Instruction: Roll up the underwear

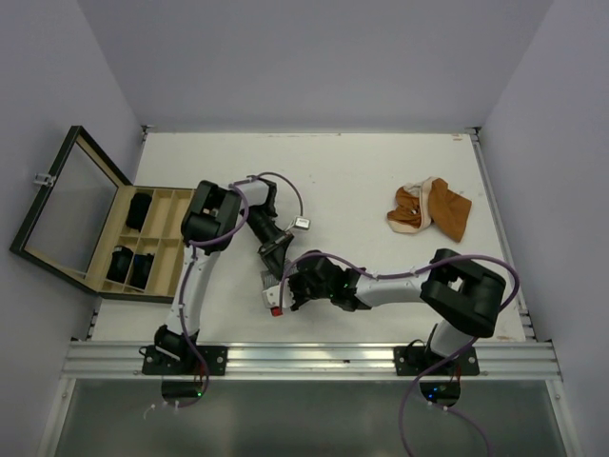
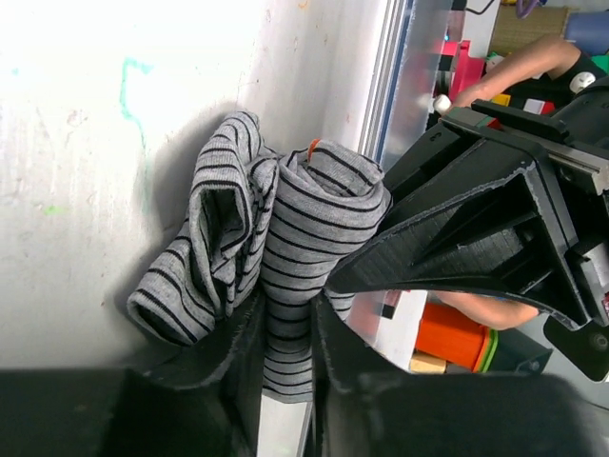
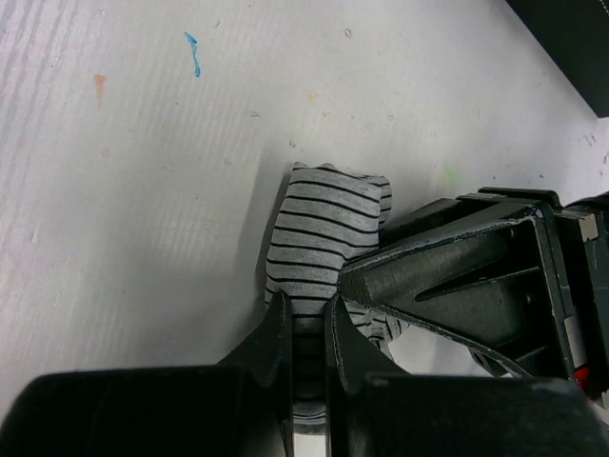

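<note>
The grey striped underwear (image 2: 285, 219) lies bunched and partly rolled on the white table near its front edge, and shows only as a small patch (image 1: 272, 288) in the top view. My left gripper (image 2: 288, 314) is slightly open around its lower fold, with cloth filling the gap between the fingers. My right gripper (image 3: 307, 305) is shut on the same garment (image 3: 319, 233) from the other side. The two grippers (image 1: 279, 259) (image 1: 291, 289) nearly touch. An orange-brown underwear (image 1: 430, 209) lies crumpled at the far right. Black underwear (image 1: 141, 209) sits in the box.
A compartmented wooden box (image 1: 135, 291) stands at the left table edge with its glass lid (image 1: 67, 200) swung open to the left. The metal rail (image 1: 304, 357) runs along the front edge, close in front of the striped garment. Grey walls enclose the table.
</note>
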You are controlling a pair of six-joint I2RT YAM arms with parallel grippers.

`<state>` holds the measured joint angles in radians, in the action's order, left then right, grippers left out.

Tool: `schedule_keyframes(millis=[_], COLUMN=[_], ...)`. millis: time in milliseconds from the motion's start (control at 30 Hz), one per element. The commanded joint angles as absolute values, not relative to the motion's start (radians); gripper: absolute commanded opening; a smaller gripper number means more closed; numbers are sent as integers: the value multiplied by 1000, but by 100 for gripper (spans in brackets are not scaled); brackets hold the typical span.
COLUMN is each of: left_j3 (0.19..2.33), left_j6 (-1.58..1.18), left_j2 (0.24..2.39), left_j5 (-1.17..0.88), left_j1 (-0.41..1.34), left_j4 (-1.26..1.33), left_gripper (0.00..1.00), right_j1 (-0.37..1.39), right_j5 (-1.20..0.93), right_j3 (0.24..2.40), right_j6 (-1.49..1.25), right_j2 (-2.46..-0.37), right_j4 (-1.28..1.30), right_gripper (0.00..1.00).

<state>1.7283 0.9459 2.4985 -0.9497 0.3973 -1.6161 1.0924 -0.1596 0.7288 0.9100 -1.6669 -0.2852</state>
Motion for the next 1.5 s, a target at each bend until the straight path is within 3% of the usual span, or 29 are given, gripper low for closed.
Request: schedule_keyframes(millis=[0,233,533,833,1033,1200,1467], left_j3=[1703,1698,1628,1393,1114,913,623], left_j6=[1054,1058,1028,888,838,923,1049], left_j2=[2493,2385,2206,1854,1521,1262,985], left_j5=[-744,-795,-850,-856,-709,-606,-339], left_j1=[374,328,242,138,129,140,414], left_j4=[-1256,-1243,-1138,-827,-577,-529,-396], left_gripper=[26,47,59,61,61,62,68], right_j1=[1080,1066,991,864,798,735,657], right_j5=[-166,-250,-426,-618,-733,-834,-945], right_j3=[696,715,831,1049,1195,1314,1445], right_j6=[873,812,707,585,516,451,337], right_j2=[-1704,-1700,-1724,-1876,-1992,-2130,-2275], right_j4=[-241,-189,-28,198,308,371,416], right_gripper=[0,0,0,0,0,0,0])
